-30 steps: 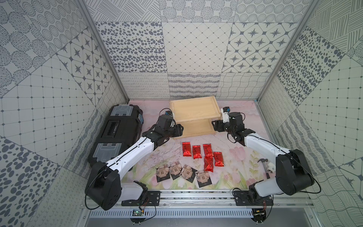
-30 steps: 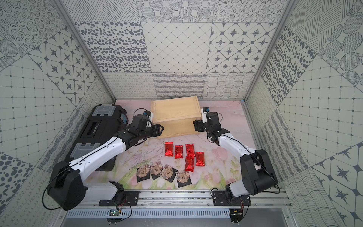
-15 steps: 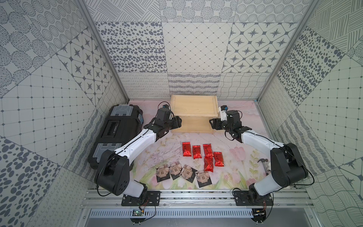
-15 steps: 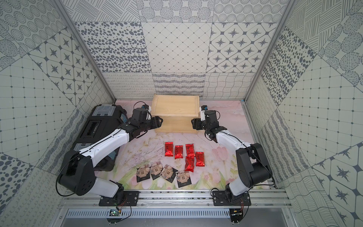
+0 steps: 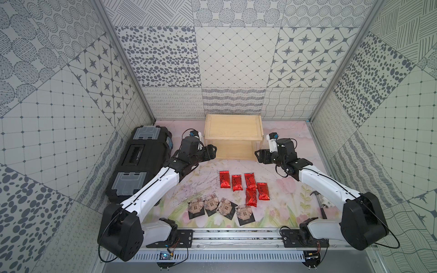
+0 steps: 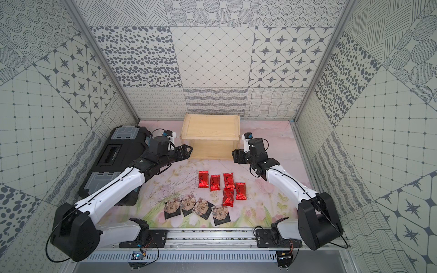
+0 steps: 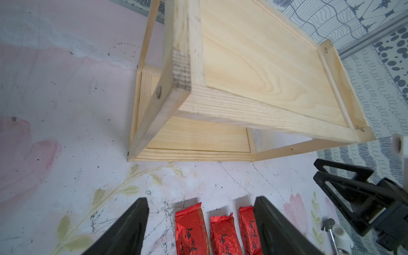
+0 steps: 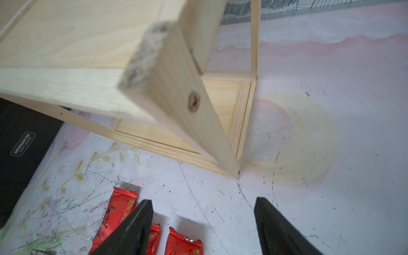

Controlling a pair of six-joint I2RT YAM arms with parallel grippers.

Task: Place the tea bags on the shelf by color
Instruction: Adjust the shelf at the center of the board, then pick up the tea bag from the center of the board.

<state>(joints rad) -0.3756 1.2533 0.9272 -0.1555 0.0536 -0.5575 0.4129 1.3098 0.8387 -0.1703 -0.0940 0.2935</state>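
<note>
The pale wooden shelf [image 5: 233, 127] stands upright at the back centre with both tiers bare. Several red foil tea bags [image 5: 224, 179] lie on the mat in front of it. Nearer the front is a row of several black tea bags [image 5: 196, 208] with beige print. My left gripper [image 5: 213, 152] is open and empty just off the shelf's front left corner. My right gripper [image 5: 258, 156] is open and empty off the front right corner. The left wrist view shows the shelf [image 7: 254, 72] and red bags [image 7: 191, 229] beyond the open gripper [image 7: 199, 205]. In the right wrist view, mat and red bags show between the open fingers [image 8: 141, 218].
A large black toolbox [image 5: 142, 163] with grey latches lies along the left wall beside my left arm. A small hammer [image 5: 319, 205] rests on the mat at the right, under my right arm. The mat is pink with a floral print.
The shelf has shifted back toward the rear wall and now stands square. My left gripper has opened wider, and both grippers have drawn slightly off the shelf's front corners.
</note>
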